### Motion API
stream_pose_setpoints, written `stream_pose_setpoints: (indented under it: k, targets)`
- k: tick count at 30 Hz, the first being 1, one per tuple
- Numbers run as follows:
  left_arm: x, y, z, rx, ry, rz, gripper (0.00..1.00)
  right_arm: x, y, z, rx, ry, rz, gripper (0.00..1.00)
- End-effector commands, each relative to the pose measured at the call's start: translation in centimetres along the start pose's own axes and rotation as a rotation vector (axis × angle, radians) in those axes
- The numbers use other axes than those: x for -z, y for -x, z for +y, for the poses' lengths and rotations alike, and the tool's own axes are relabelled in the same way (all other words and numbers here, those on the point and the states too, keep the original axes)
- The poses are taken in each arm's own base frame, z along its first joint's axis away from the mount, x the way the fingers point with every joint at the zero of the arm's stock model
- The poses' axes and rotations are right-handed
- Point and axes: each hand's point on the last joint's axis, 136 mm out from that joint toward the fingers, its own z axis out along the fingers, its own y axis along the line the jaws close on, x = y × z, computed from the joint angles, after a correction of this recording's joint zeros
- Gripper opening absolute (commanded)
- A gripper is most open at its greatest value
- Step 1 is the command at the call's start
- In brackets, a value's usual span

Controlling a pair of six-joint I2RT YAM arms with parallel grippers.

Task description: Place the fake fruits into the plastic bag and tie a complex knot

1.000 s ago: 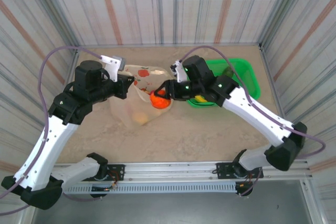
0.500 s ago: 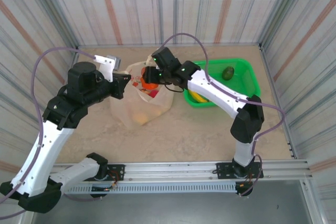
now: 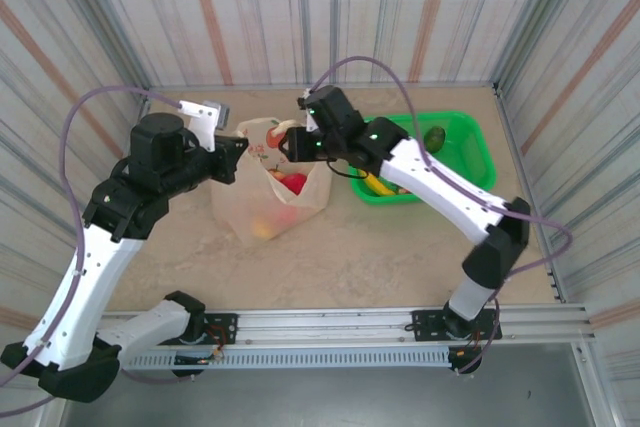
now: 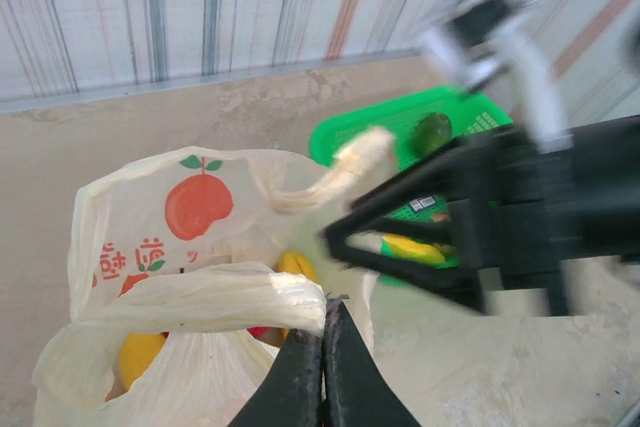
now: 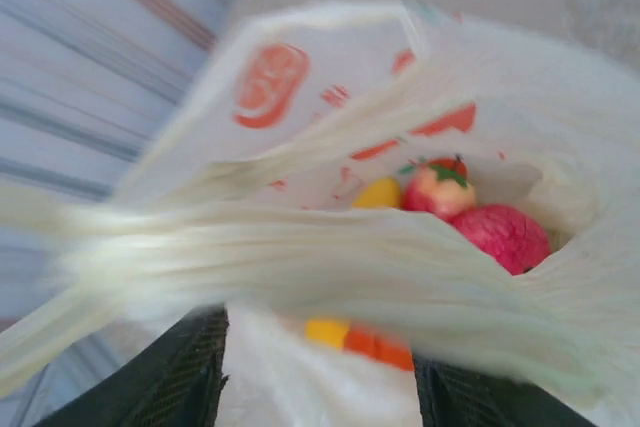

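Note:
The pale plastic bag [image 3: 262, 209] stands open at the table's middle. My left gripper [image 3: 238, 151] is shut on its near loop handle [image 4: 190, 297], holding the mouth up; the fingertips [image 4: 322, 325] press together on the plastic. The far handle [image 4: 345, 169] is caught over my right gripper. My right gripper [image 3: 288, 144] hovers open over the bag mouth, its fingers [image 5: 185, 372] wide apart with a stretched handle [image 5: 330, 262] blurred across them. Inside lie a red strawberry [image 5: 502, 237], a pink apple [image 5: 436, 188], a yellow fruit [image 5: 377, 193] and an orange one [image 5: 372, 343].
A green basket [image 3: 462, 129] sits to the right of the bag, holding a dark avocado [image 3: 434, 137] and a yellow banana [image 3: 378, 185]. Striped walls close in the table on three sides. The right arm's link [image 3: 440, 182] crosses over the basket's near edge.
The right gripper carried an orange fruit from beside the basket to over the bag mouth. Its fingers now stand open without it. The left gripper kept its hold and lifted slightly.

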Motion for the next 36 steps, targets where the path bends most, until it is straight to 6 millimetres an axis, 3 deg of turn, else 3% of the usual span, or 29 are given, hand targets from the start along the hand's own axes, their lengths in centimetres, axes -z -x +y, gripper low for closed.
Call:
stream_pose_setpoints:
  k: [1,5,7,11,14,17,21,24,27,32,36]
  targets:
    - [0.8,1.7,0.8,0.011,0.050,-0.049,0.04,5.8,1.0,3.3,0.071,0.185,-0.037,0.42]
    - [-0.1,1.7,0.9,0.027,0.046,-0.025,0.04,10.1,-0.2,5.7,0.148,0.351,-0.041,0.34]
    - [-0.5,1.8,1.0,0.030,0.048,-0.016,0.03,12.1,-0.8,5.7,0.171,0.375,-0.063,0.32]
    - [-0.6,2.6,1.4,0.031,0.066,-0.024,0.03,15.5,-1.9,4.1,0.182,0.360,-0.128,0.38]
    - [-1.0,3.0,1.7,0.034,0.077,-0.020,0.03,17.3,-2.7,1.8,0.155,0.315,-0.161,0.43]
    - [-1.6,3.4,1.9,0.043,0.080,-0.017,0.03,18.4,-3.3,-1.8,0.104,0.193,-0.199,0.43]
    - [-2.2,4.4,2.3,0.061,0.076,-0.031,0.03,18.8,-4.9,-10.5,-0.054,-0.130,-0.210,0.42]
    - [-2.2,5.1,2.3,0.064,0.070,-0.056,0.03,18.4,-7.7,-17.1,-0.147,-0.403,-0.113,0.36]
    - [-2.1,5.4,2.0,0.064,0.058,-0.069,0.03,17.9,-10.6,-21.8,-0.188,-0.612,-0.006,0.20]
    - [-2.0,4.2,1.2,0.075,-0.003,-0.066,0.03,15.4,-14.5,-25.6,-0.229,-0.705,0.160,0.00]
    - [-1.7,2.8,1.2,0.071,-0.015,-0.070,0.03,14.1,-16.3,-29.0,-0.286,-0.772,0.211,0.00]
